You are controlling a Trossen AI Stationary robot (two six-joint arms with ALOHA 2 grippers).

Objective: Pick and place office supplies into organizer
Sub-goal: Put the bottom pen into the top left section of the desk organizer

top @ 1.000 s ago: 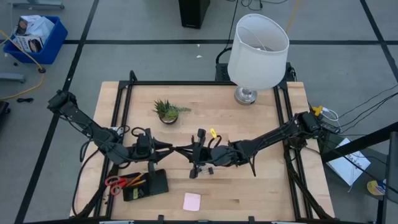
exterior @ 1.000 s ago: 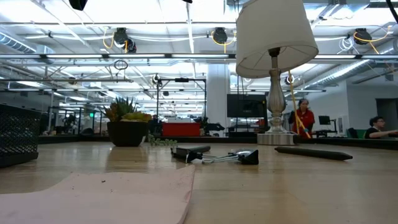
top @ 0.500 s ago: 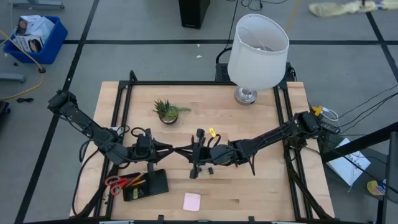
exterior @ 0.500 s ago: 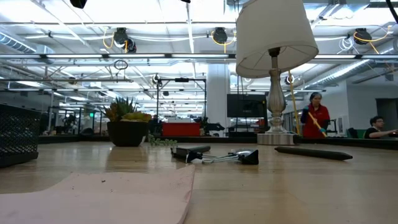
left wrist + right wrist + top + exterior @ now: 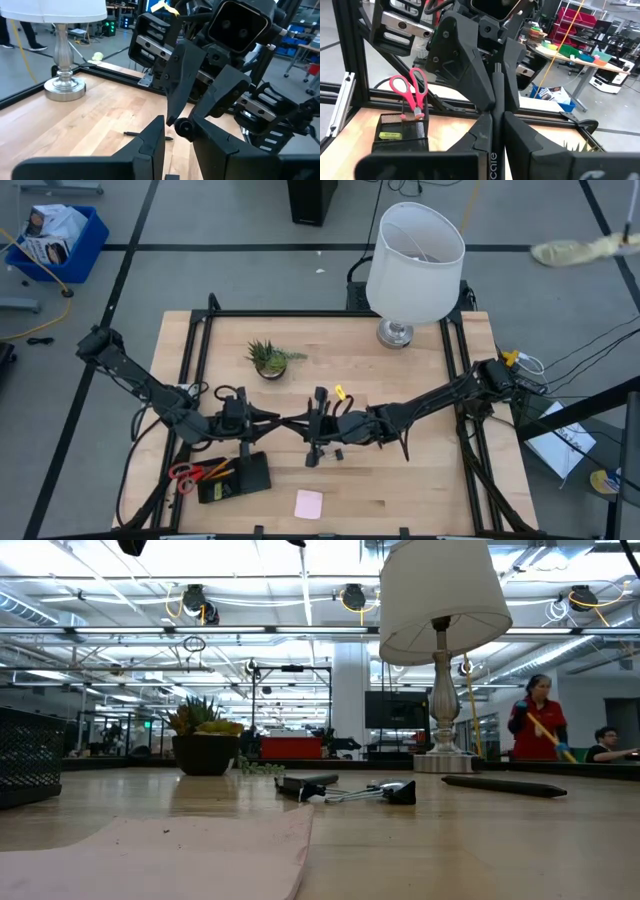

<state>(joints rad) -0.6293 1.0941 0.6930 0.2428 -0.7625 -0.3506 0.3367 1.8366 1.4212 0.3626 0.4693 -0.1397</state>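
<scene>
High view: found left gripper [image 5: 283, 420] and right gripper [image 5: 312, 425] nose to nose at mid-table, both arms stretched high and nearly level. Saw right claw pressed together on thin black pen [image 5: 496, 75], shaft pointing into left claw; could not tell whether left had bitten yet. Judged a handover. Best to confirm a firm left pinch before easing right apart, then carry pen to organizer [image 5: 250, 477] at front left, beside red-handled scissors [image 5: 186, 473], and lower it lengthwise.
</scene>
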